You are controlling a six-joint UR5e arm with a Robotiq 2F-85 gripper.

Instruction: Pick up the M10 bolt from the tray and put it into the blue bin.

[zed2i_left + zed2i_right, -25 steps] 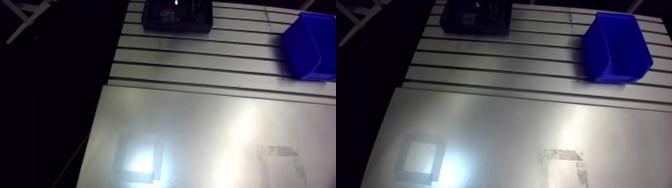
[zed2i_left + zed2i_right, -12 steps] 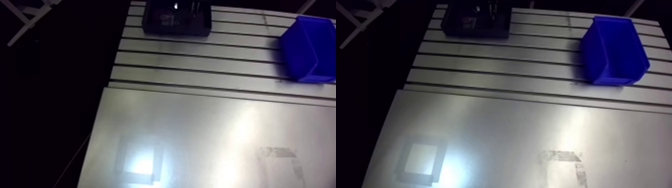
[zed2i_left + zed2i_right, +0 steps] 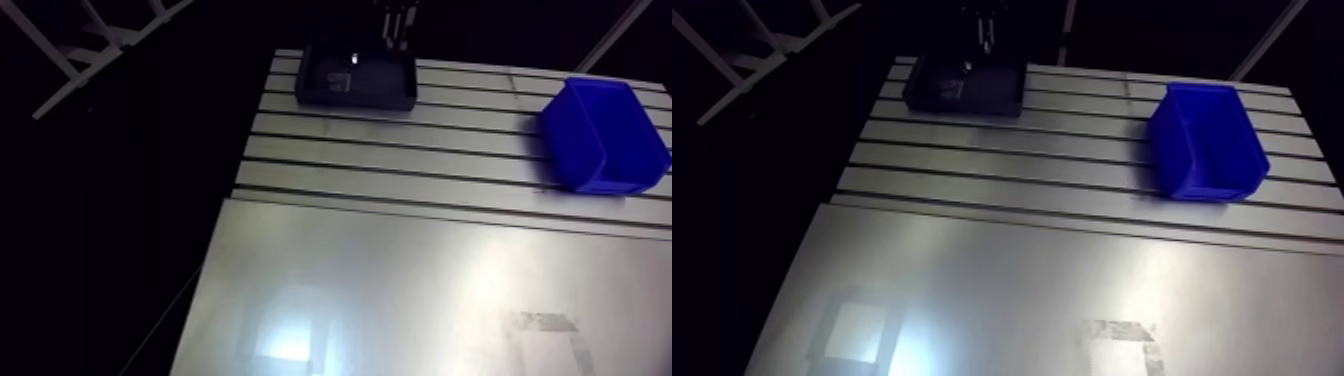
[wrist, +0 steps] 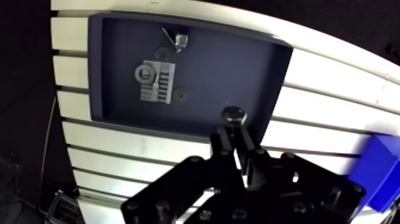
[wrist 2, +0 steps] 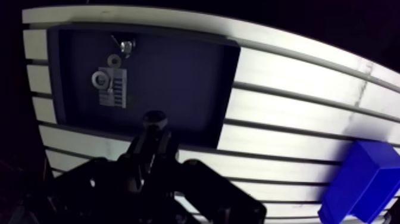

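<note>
**A:** What did you have on screen?

**B:** I had the slotted counter (image 3: 400,150), with the blue bin (image 3: 1207,170) on it, well apart from the dark tray (image 4: 250,65) at the far edge.

**A:** Claw?

**B:** In the arm view the claw (image 4: 236,130) hung above the tray. In the wrist view I saw it pinching the M10 bolt (image 4: 234,114), fingers close together, round head showing at the tips. The bolt sat over the tray's corner nearer the bin.

**A:** Anything else in there?

**B:** A ribbed grey piece (image 4: 159,86) with a ring washer (image 4: 143,73) touching it, a small screw (image 4: 180,40) and a black washer (image 4: 178,93) just beside the ribbed piece.
</note>
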